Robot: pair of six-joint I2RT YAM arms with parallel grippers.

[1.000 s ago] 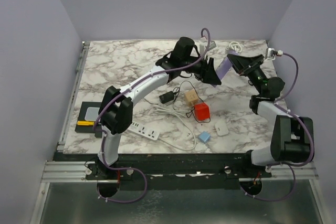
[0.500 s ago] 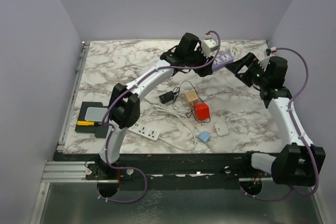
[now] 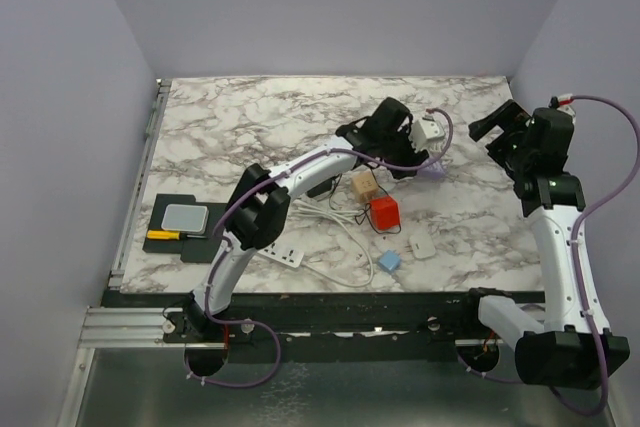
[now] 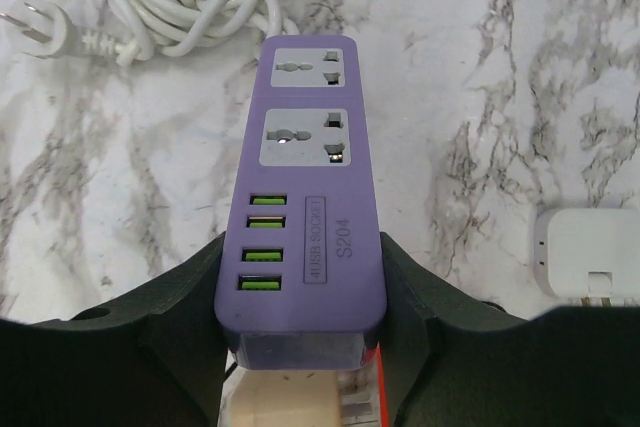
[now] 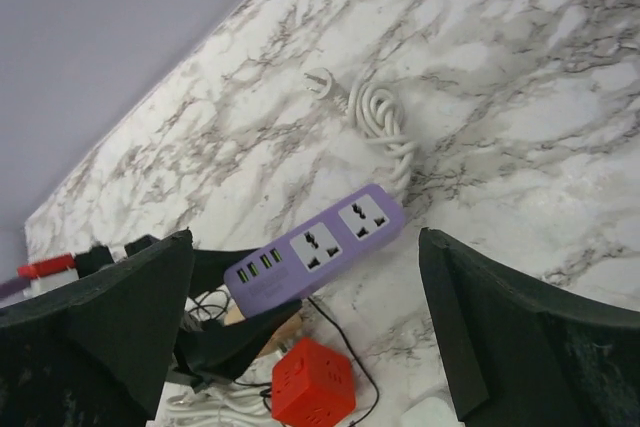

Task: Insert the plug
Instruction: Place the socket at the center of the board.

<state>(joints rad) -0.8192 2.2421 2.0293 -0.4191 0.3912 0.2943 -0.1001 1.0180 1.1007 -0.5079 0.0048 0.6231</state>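
- Since half a second ago, the purple power strip point(image 3: 432, 170) has been carried by the left arm from the far part of the desk point(image 3: 240, 127) toward its middle, and the right arm has been drawn back to the right edge.
- The strip's USB end is clamped between the left fingers point(image 4: 170, 297), so both sockets are left uncovered and facing up.
- The right fingers point(image 5: 110, 307) are spread wide apart and nothing is held in them.
- The white plug point(image 4: 35, 27), judged to be the one meant by the task, lies ungrasped on the desk just beyond the strip's far end, beside its coiled white cord point(image 4: 180, 2).
- The strip is probably being steadied as the receptacle. The plug would first have to be picked up, most likely by the right fingers.
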